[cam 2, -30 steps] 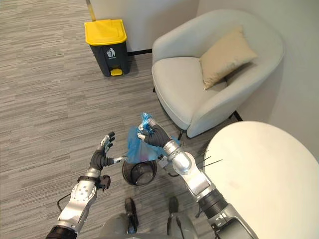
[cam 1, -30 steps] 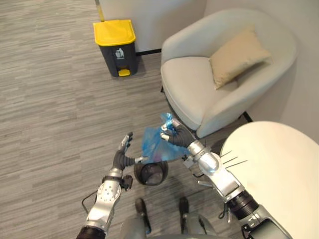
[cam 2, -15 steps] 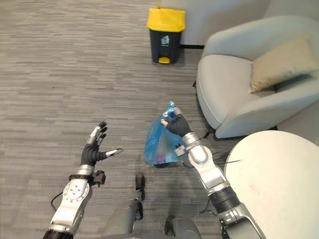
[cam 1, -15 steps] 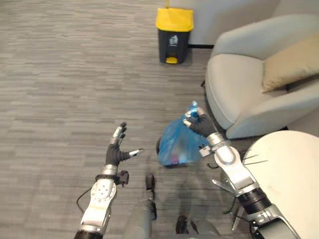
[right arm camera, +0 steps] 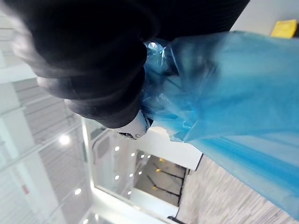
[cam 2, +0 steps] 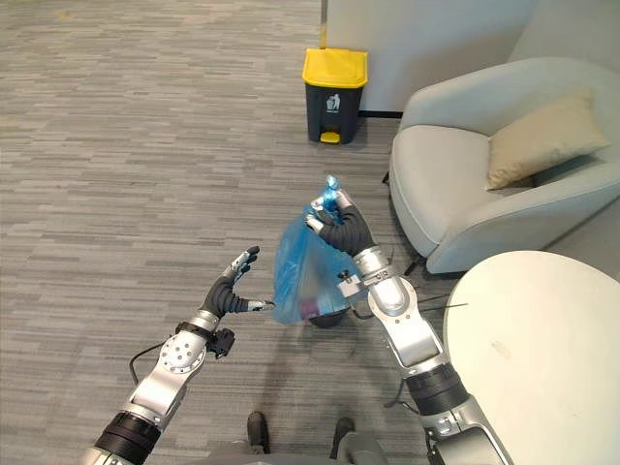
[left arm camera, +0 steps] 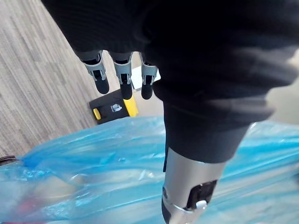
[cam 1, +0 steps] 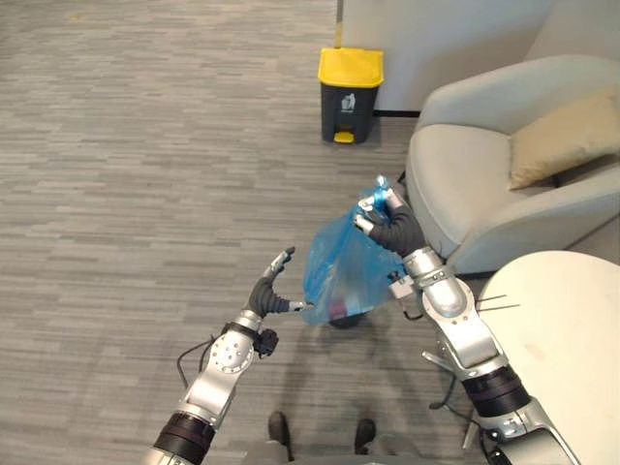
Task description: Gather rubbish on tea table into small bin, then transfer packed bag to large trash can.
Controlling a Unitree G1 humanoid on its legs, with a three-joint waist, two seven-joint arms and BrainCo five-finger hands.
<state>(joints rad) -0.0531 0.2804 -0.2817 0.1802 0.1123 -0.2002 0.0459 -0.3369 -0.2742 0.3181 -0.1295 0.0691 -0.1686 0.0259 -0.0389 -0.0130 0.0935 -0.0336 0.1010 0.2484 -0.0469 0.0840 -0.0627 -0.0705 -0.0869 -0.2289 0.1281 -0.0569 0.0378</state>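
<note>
**Bag raised from small bin; left hand brought to its lower corner**

The right hand is curled tight round the gathered neck of the blue bag. The bag hangs higher than half a second ago, and the small bin shows under it at 6 o'clock. The left hand, fingers straight, was apart from the bag and now touches it at 8 o'clock. Extraction appears complete, and the large trash can stands well apart at 12 o'clock. The bag is translucent and bulging, with reddish and pale contents settled low.
</note>
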